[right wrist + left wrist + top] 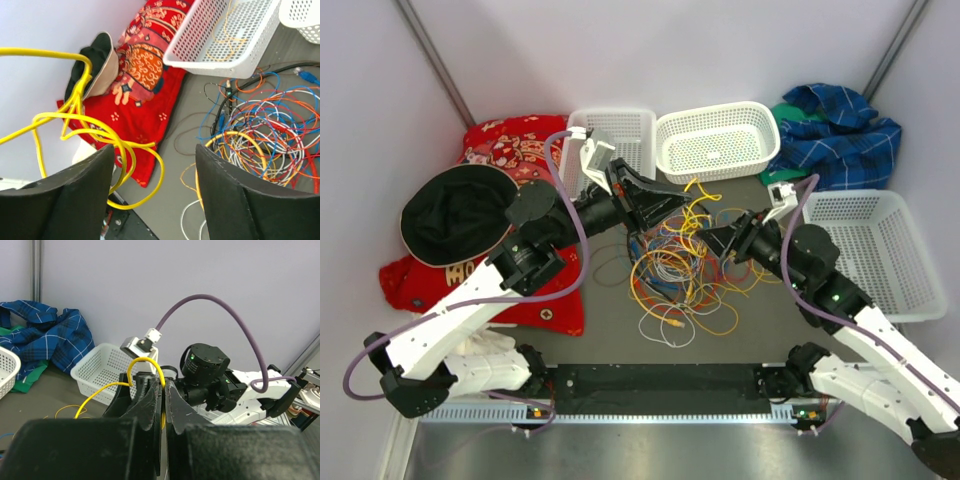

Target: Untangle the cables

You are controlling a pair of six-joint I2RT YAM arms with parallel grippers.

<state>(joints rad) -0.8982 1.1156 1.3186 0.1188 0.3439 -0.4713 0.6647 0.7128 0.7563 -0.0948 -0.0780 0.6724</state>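
Note:
The cables (675, 272) lie in a tangled heap of yellow, orange, blue, white and red loops at the table's middle, also visible as the cables (272, 132) in the right wrist view. My left gripper (680, 200) hovers over the heap's far side, shut on a yellow cable (145, 360) that arches over its fingertips. My right gripper (707, 238) is just right of it, open. Loops of the yellow cable (80, 120) hang before its left finger (75, 195), one curling into the gap, not pinched.
Two white baskets (715, 165) (630, 125) stand behind the heap and a third basket (910, 290) at the right. A red patterned cloth (510, 140) with a black hat (455, 215) lies at left. A blue plaid cloth (840, 125) is at back right.

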